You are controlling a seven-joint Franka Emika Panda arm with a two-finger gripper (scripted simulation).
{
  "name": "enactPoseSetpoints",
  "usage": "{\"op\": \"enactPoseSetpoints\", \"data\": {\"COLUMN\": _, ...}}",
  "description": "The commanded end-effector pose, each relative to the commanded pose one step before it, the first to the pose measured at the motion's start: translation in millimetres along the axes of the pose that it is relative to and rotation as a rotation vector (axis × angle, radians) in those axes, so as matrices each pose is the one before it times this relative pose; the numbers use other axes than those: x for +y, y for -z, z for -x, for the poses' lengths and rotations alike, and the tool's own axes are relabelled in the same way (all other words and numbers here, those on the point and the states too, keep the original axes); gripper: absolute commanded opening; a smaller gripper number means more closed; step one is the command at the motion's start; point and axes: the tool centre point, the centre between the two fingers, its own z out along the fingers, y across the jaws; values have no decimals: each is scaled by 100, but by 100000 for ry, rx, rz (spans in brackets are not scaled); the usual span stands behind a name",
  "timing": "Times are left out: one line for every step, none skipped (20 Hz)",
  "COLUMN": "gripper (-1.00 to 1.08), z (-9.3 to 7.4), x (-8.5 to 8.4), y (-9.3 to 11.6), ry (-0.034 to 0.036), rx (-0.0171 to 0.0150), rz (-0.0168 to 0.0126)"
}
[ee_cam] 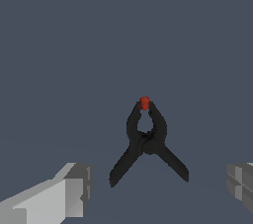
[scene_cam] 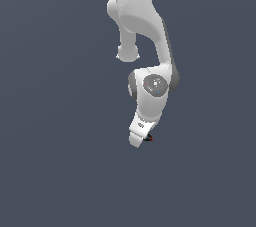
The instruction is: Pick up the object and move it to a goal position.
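The object is a small black clamp with two splayed prongs and a red-orange tip. In the wrist view it lies on the grey floor between my two fingertips, nearer their far ends, and touches neither. My gripper is open and empty. In the exterior view the white gripper points down low over the floor, and only a sliver of the clamp shows at its right side; the rest is hidden behind the hand.
A plain dark grey floor fills both views. The white arm comes down from the top of the exterior view. No goal marker shows.
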Motion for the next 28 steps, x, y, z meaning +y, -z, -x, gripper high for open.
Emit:
{"op": "enactPoseSetpoints", "data": {"gripper": 100, "z": -288, "x": -29, "y": -319, "ry": 3258, "rx": 222, "rz": -76}}
{"op": "enactPoseSetpoints", "data": {"gripper": 100, "z": -78, "x": -12, "y": -93, "ry": 871, "rx": 57, "rz": -33}}
{"op": "enactPoseSetpoints", "data": {"gripper": 100, "z": -62, "x": -8, "y": -76, "ry": 709, "rx": 47, "rz": -27}}
{"op": "enactPoseSetpoints", "data": {"gripper": 100, "z": -50, "x": -8, "y": -59, "ry": 555, "rx": 37, "rz": -21}}
{"op": "enactPoseSetpoints", "data": {"gripper": 100, "z": -32, "x": -3, "y": -42, "ry": 389, "rx": 26, "rz": -15}}
{"op": "enactPoseSetpoints", "data": {"gripper": 100, "z": -22, "x": -3, "y": -25, "ry": 238, "rx": 16, "rz": -9}}
{"op": "enactPoseSetpoints", "data": {"gripper": 100, "z": -1, "x": 3, "y": -8, "ry": 69, "rx": 5, "rz": -3}}
{"op": "enactPoseSetpoints", "data": {"gripper": 100, "z": 37, "x": -17, "y": 29, "ry": -480, "rx": -50, "rz": -23}}
{"op": "enactPoseSetpoints", "data": {"gripper": 100, "z": 2, "x": 1, "y": -37, "ry": 0, "rx": 0, "rz": 0}}
{"op": "enactPoseSetpoints", "data": {"gripper": 100, "z": 7, "x": 3, "y": -109, "ry": 0, "rx": 0, "rz": 0}}
{"op": "enactPoseSetpoints", "data": {"gripper": 100, "z": 11, "x": 4, "y": -182, "ry": 0, "rx": 0, "rz": 0}}
{"op": "enactPoseSetpoints", "data": {"gripper": 100, "z": -22, "x": -21, "y": -250, "ry": 69, "rx": 3, "rz": 4}}
{"op": "enactPoseSetpoints", "data": {"gripper": 100, "z": 21, "x": 6, "y": -325, "ry": 0, "rx": 0, "rz": 0}}
{"op": "enactPoseSetpoints", "data": {"gripper": 100, "z": -11, "x": -20, "y": -393, "ry": 69, "rx": 2, "rz": 4}}
{"op": "enactPoseSetpoints", "data": {"gripper": 100, "z": -5, "x": -20, "y": -463, "ry": 69, "rx": 2, "rz": 4}}
{"op": "enactPoseSetpoints", "data": {"gripper": 100, "z": 1, "x": -21, "y": -530, "ry": 69, "rx": 1, "rz": 4}}
{"op": "enactPoseSetpoints", "data": {"gripper": 100, "z": 6, "x": -21, "y": -588, "ry": 69, "rx": 2, "rz": 3}}
{"op": "enactPoseSetpoints", "data": {"gripper": 100, "z": 40, "x": 6, "y": -546, "ry": 0, "rx": 0, "rz": 0}}
{"op": "enactPoseSetpoints", "data": {"gripper": 100, "z": -22, "x": -30, "y": -464, "ry": 97, "rx": 3, "rz": 5}}
{"op": "enactPoseSetpoints", "data": {"gripper": 100, "z": 23, "x": 10, "y": -389, "ry": 0, "rx": 0, "rz": 0}}
{"op": "enactPoseSetpoints", "data": {"gripper": 100, "z": -25, "x": -12, "y": -306, "ry": 69, "rx": 5, "rz": 3}}
{"op": "enactPoseSetpoints", "data": {"gripper": 100, "z": 2, "x": 19, "y": -231, "ry": 0, "rx": 0, "rz": 0}}
{"op": "enactPoseSetpoints", "data": {"gripper": 100, "z": -10, "x": 24, "y": -153, "ry": 0, "rx": 0, "rz": 0}}
{"op": "enactPoseSetpoints", "data": {"gripper": 100, "z": -21, "x": 29, "y": -76, "ry": 0, "rx": 0, "rz": 0}}
{"op": "enactPoseSetpoints", "data": {"gripper": 100, "z": -26, "x": 29, "y": -9, "ry": 0, "rx": 0, "rz": 0}}
{"op": "enactPoseSetpoints", "data": {"gripper": 100, "z": -12, "x": 12, "y": 9, "ry": 0, "rx": 0, "rz": 0}}
{"op": "enactPoseSetpoints", "data": {"gripper": -100, "z": 0, "x": 0, "y": 0, "ry": 0, "rx": 0, "rz": 0}}
{"op": "enactPoseSetpoints", "data": {"gripper": -100, "z": 0, "x": 0, "y": 0, "ry": 0, "rx": 0, "rz": 0}}
